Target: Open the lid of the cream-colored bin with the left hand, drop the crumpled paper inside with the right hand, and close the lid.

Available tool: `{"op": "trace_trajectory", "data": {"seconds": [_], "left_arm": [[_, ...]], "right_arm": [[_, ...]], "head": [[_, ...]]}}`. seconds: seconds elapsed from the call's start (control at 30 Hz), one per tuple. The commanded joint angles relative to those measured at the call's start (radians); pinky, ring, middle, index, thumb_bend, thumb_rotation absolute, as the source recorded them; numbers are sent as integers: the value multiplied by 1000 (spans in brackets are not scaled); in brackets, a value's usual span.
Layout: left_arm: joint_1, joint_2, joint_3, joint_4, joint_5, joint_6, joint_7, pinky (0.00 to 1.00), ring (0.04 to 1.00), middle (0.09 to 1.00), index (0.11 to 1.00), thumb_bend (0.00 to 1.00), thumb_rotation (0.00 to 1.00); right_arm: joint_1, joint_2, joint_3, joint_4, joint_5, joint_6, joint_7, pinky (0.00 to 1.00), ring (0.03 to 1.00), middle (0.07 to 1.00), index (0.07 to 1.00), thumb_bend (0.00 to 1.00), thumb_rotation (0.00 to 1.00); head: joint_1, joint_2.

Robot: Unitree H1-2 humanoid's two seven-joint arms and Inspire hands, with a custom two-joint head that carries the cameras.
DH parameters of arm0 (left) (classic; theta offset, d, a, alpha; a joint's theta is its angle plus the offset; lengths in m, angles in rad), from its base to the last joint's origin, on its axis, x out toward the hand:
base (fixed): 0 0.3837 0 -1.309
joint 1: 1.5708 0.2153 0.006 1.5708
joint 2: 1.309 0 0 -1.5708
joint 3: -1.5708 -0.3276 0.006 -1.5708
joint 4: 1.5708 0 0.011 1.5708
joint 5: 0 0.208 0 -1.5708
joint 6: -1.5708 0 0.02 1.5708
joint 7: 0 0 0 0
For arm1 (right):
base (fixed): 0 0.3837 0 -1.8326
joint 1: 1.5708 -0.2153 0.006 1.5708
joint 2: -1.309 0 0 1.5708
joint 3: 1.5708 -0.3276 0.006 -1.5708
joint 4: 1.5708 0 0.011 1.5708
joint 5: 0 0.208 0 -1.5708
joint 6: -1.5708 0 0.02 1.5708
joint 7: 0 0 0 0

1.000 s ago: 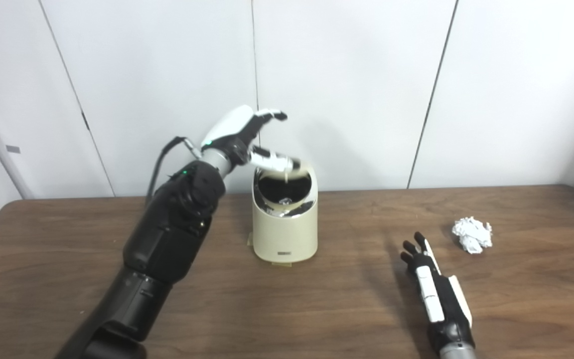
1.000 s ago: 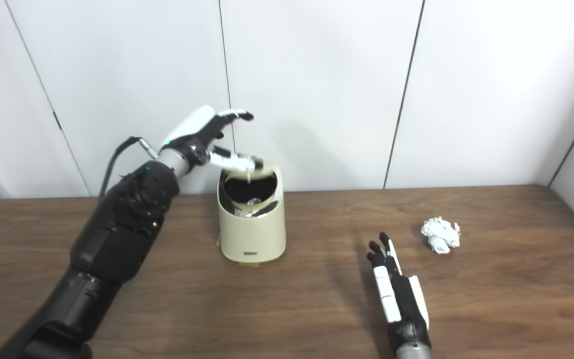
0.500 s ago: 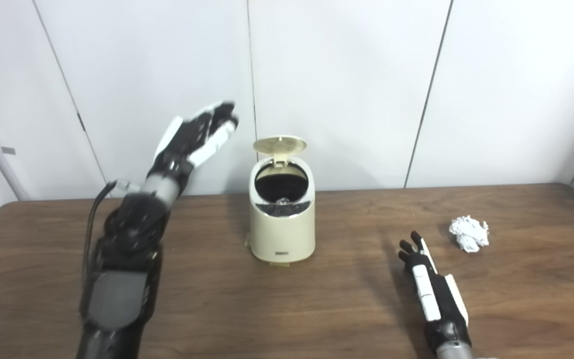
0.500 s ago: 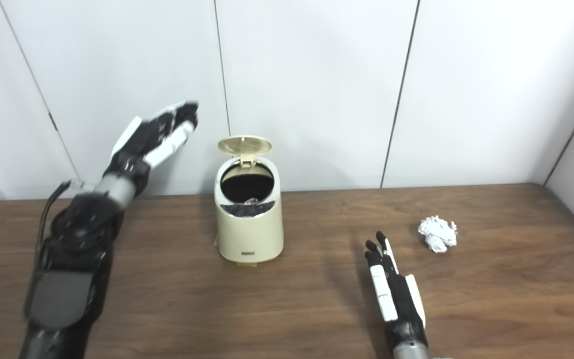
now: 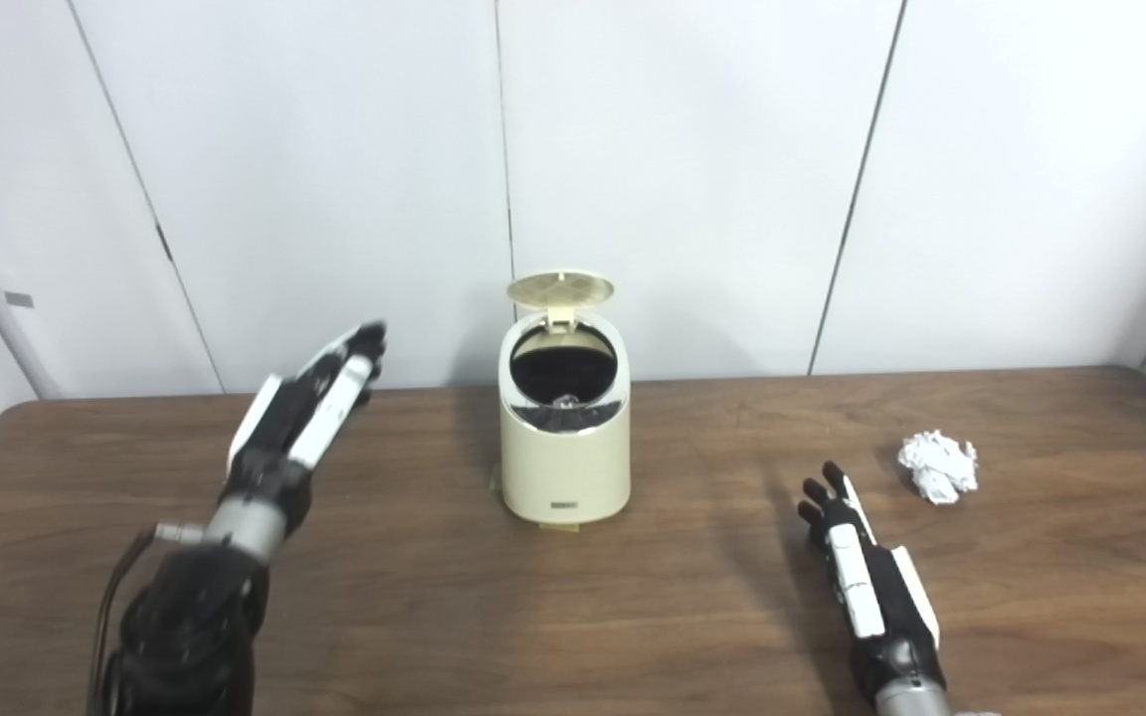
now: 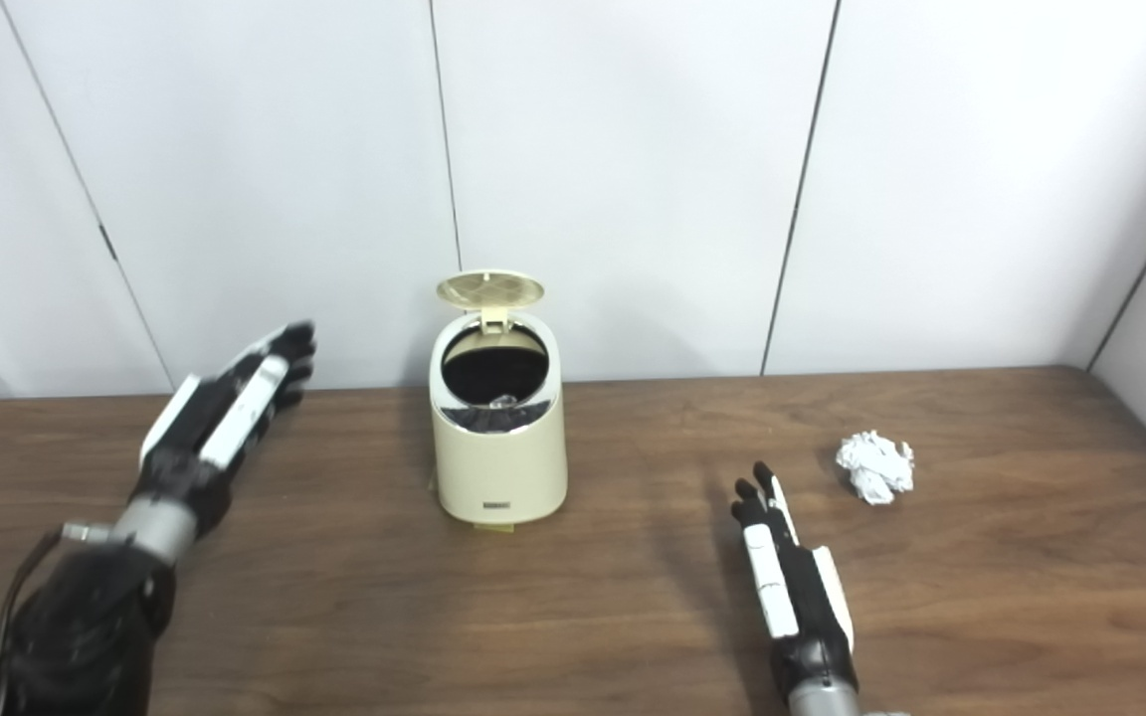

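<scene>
At two o'clock from your flat, empty, spread-fingered right hand point(image 5: 871, 587) lay the crumpled paper point(image 5: 939, 465); your left hand point(image 5: 302, 418) was released too. A clumsy reach could knock the cream-colored bin's point(image 5: 564, 457) raised lid point(image 5: 560, 288) shut.

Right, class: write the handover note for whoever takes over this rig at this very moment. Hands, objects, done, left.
Left hand: open, empty, raised above the table left of the bin, touching nothing.
Right hand: open, empty, low over the table, fingers pointing away from the robot.
Cream-colored bin: upright at centre back of the table, its lid standing up and open.
Crumpled paper: on the table, beyond and to the right of the right hand, not touched.
Done: lid opened.
Left: right hand picks up the paper and drops it in the bin; then close the lid.
</scene>
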Motion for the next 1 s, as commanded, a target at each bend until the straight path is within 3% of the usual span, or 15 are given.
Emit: {"op": "trace_trajectory", "data": {"seconds": [0.0,0.03,0.13,0.27,0.33,0.47,0.67,0.73,0.83,0.97], "left_arm": [[-11,-8,5,-41,-29,-69,17,964,957,943,956,421,794],[4,-11,4,-45,-34,-65,19,964,957,948,954,429,790],[35,-26,5,-58,-51,-50,37,967,954,950,953,423,818],[70,-42,4,-50,-64,-94,55,967,951,949,953,409,816],[85,-46,-4,-53,-56,-100,66,954,950,949,956,431,734],[115,-54,-12,-52,-57,-114,77,969,964,958,967,459,660],[129,-55,-13,-37,-65,-145,87,996,958,962,997,543,591],[130,-49,-14,-37,-64,-147,86,1000,961,959,999,549,589],[132,-41,-14,-42,-63,-137,85,1000,971,960,1000,531,605],[132,-34,-1,-40,-86,-138,81,1000,988,978,1000,519,628]], "right_arm": [[-17,-9,-3,-38,-6,12,2,919,919,945,997,544,987],[-25,-4,-14,-45,4,21,-4,902,911,940,991,540,938],[-47,1,-37,-66,13,56,-15,847,884,913,943,563,636],[-90,-60,-17,-106,-96,106,-16,780,851,887,912,632,474],[-113,-87,-15,-116,-123,123,-12,752,849,888,903,672,330],[-162,-187,-14,-103,-170,124,20,781,875,889,898,701,197],[-239,-338,-11,-202,-283,295,100,801,864,876,867,797,59],[-262,-375,3,-241,-359,336,141,769,850,866,861,811,74],[-294,-417,7,-279,-443,343,215,725,846,869,859,829,40],[-336,-414,-31,-312,-610,343,378,690,818,848,860,855,32]], "head": [[1,2],[1,3],[-8,10],[-27,29],[-28,34],[-34,43],[-90,52],[-111,58],[-147,73],[-232,86]]}}
